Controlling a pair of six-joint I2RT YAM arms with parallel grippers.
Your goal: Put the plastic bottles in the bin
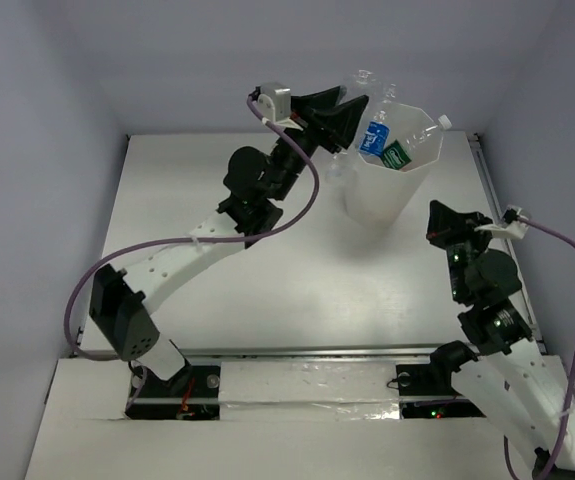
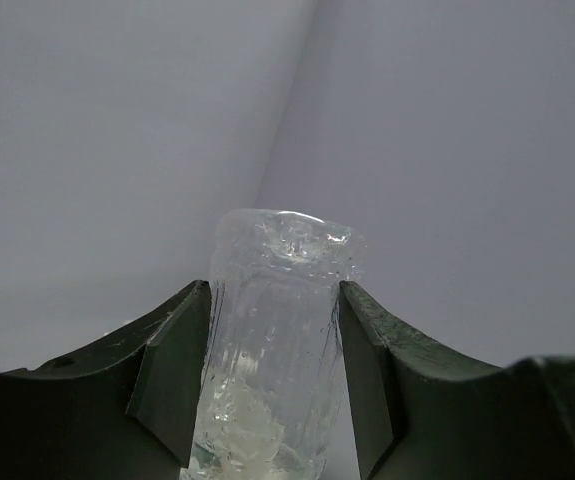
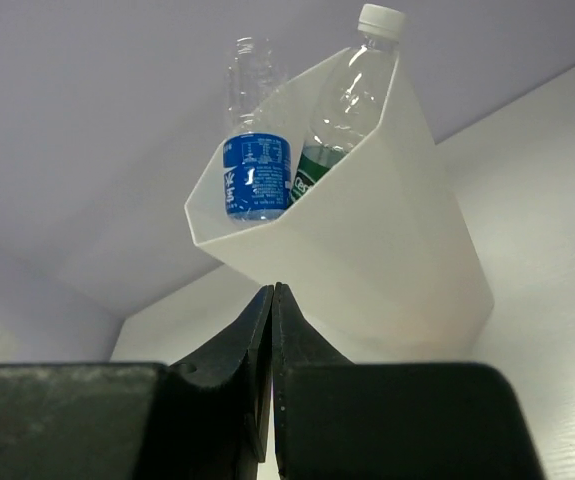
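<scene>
The left pincer [image 2: 275,292] is clamped on a clear crumpled plastic bottle [image 2: 279,345] beside the tall translucent white bin [image 1: 385,197]; the right pincer [image 3: 271,292] is pressed together, empty.

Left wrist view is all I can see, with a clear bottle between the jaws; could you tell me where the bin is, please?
Observer: The bin stands just right of the left gripper, which holds the clear bottle raised beside the rim.
Operator: Thank you. Is anything inside it?
Observer: Yes, a blue-labelled bottle and a green-labelled bottle with a white cap lean inside it.
Operator: And the other arm?
Observer: The right gripper sits in front of the bin, jaws shut on nothing.
</scene>
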